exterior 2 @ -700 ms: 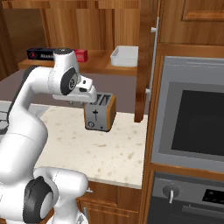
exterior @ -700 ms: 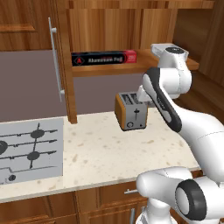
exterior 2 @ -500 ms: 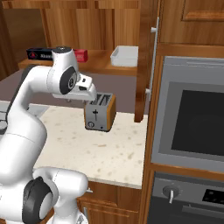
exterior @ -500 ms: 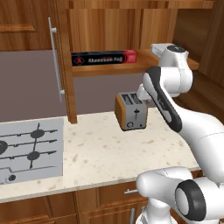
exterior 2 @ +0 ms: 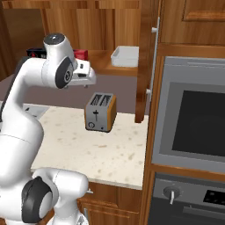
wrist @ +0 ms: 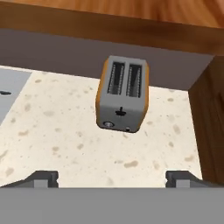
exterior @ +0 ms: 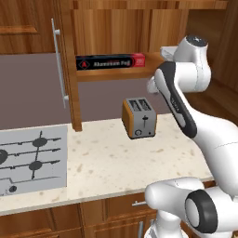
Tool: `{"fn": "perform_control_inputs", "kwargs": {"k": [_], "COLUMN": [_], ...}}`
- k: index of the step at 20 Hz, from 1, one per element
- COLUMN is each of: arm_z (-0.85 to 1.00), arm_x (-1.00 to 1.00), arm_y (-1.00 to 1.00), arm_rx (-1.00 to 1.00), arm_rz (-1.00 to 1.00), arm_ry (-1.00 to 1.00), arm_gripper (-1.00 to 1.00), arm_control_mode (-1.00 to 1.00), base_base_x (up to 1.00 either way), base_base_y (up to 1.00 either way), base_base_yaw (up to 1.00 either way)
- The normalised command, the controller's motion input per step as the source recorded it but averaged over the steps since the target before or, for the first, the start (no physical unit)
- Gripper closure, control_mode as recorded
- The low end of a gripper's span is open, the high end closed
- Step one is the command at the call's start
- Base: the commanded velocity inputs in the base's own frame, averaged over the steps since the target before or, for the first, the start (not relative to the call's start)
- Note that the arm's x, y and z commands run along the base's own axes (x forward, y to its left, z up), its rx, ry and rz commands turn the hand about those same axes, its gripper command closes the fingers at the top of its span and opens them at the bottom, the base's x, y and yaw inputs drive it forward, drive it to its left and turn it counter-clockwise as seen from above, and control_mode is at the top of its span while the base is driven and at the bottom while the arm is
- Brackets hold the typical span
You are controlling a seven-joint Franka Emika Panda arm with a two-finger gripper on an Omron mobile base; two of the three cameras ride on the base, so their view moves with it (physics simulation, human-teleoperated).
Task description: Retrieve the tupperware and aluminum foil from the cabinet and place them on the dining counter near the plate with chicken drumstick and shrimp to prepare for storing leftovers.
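Gripper (wrist: 112, 177) (jaws wide) above toaster (wrist: 122, 93)

The arm (exterior: 186, 88) is a glossy white Franka-style build, all smooth rounded shells with no visible cables or screws. Dark grey to black rings sit at the joints, with round black caps on the side of the big lower joint (exterior: 202, 211) and the upper one (exterior 2: 66, 74). A long black strip runs down one link. The gripper (wrist: 112, 177) ends in two small dark grey fingertips (wrist: 43, 177), blocky and flat-topped.
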Motion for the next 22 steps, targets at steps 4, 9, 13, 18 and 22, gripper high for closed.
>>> {"fn": "perform_control_inputs", "kwargs": {"k": [4, 9, 13, 18, 22], "arm_z": [0.35, 0.25, 0.27, 0.49, 0.25], "arm_x": [0.39, 0.61, 0.76, 0.77, 0.64], "arm_y": [0.00, 0.01, 0.20, 0.35, 0.30], "arm_rx": [-0.17, -0.14, -0.03, 0.00, 0.00], "arm_rz": [0.22, 0.26, 0.17, 0.04, 0.00], "arm_ry": [-0.17, -0.10, -0.06, 0.02, 0.08], "arm_gripper": [-1.00, -1.00, -1.00, -1.00, -1.00], "arm_control_mode": [-1.00, -1.00, -1.00, -1.00, -1.00], "base_base_x": [0.00, 0.00, 0.00, 0.00, 0.00], "base_base_y": [0.00, 0.00, 0.00, 0.00, 0.00], "base_base_yaw": [0.00, 0.00, 0.00, 0.00, 0.00]}}
